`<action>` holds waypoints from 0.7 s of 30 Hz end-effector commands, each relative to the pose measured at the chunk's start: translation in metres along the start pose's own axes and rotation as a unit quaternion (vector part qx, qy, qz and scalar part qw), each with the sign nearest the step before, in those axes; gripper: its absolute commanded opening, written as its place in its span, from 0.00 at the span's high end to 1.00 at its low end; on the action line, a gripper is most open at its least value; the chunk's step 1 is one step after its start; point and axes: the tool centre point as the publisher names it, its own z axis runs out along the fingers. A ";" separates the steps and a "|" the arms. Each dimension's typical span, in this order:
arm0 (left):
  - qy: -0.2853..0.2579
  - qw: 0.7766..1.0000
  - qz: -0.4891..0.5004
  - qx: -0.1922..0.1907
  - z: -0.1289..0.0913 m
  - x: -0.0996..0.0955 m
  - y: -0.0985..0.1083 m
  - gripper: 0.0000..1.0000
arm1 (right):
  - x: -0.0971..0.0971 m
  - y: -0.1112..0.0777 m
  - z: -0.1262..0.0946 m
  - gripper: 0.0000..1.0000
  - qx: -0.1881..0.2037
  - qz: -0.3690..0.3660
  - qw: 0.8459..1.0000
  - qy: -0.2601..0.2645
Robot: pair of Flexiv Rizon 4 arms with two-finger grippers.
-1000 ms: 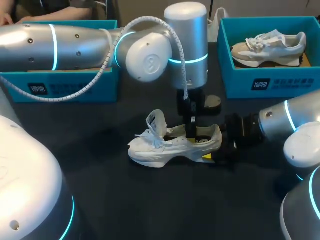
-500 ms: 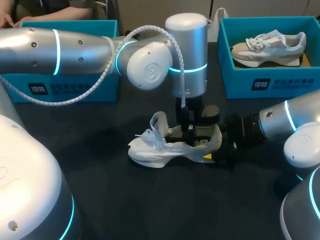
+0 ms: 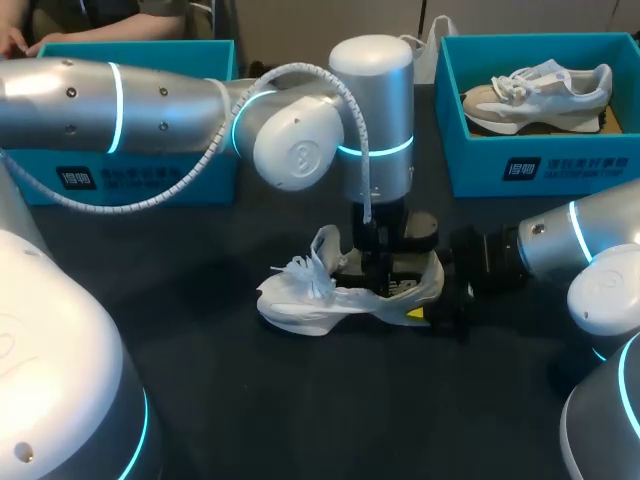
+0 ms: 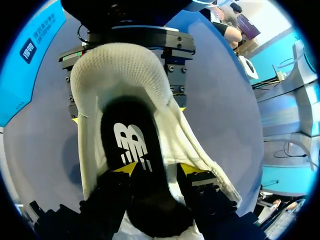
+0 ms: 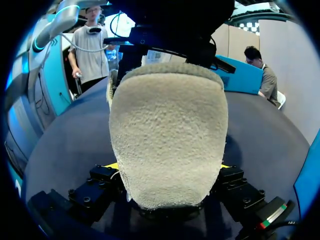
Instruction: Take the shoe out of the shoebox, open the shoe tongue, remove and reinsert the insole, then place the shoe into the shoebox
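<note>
A white shoe (image 3: 320, 298) lies on the black table, toe to the left, its tongue (image 3: 325, 245) standing up. My left gripper (image 3: 383, 268) points straight down into the shoe's mouth. In the left wrist view its fingers (image 4: 125, 169) stand apart, open, over the black insole (image 4: 132, 140), which lies flat inside the shoe (image 4: 120, 65). My right gripper (image 3: 440, 305) sits at the heel. In the right wrist view the heel (image 5: 167, 130) fills the space between both yellow tips, so the right gripper (image 5: 167, 167) is shut on it.
A blue shoebox (image 3: 530, 165) at the back right holds a second, beige and grey shoe (image 3: 540, 90). Another blue box (image 3: 120, 175) stands at the back left, partly behind my left arm. Bare table lies in front of the shoe.
My left gripper has come down into the shoe and its fingers have parted over the insole. The tongue has moved a little toward the heel. The right arm has kept still.
</note>
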 end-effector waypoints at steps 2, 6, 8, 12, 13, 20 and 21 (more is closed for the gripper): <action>-0.035 0.999 -0.001 0.001 0.009 -0.001 0.000 0.50 | -0.002 -0.002 0.004 1.00 0.003 0.001 1.000 -0.001; -0.069 0.998 -0.004 -0.008 0.014 -0.005 0.001 0.52 | -0.002 -0.002 0.004 1.00 0.003 0.001 1.000 -0.001; -0.087 0.996 -0.003 -0.016 0.014 -0.005 0.001 0.52 | -0.002 -0.002 0.004 1.00 0.003 0.001 1.000 -0.001; -0.102 0.994 -0.009 -0.020 0.017 -0.008 0.002 0.60 | -0.002 -0.002 0.004 1.00 0.003 0.001 1.000 -0.001; -0.110 0.994 -0.008 -0.026 0.017 -0.009 0.002 0.62 | -0.002 -0.002 0.004 1.00 0.003 0.001 1.000 -0.001; -0.117 0.993 -0.007 -0.033 0.016 -0.012 0.006 1.00 | -0.002 -0.002 0.004 1.00 0.003 0.001 1.000 -0.001; -0.118 0.992 -0.008 -0.032 0.014 -0.012 0.007 1.00 | -0.002 -0.002 0.004 1.00 0.003 0.001 1.000 -0.001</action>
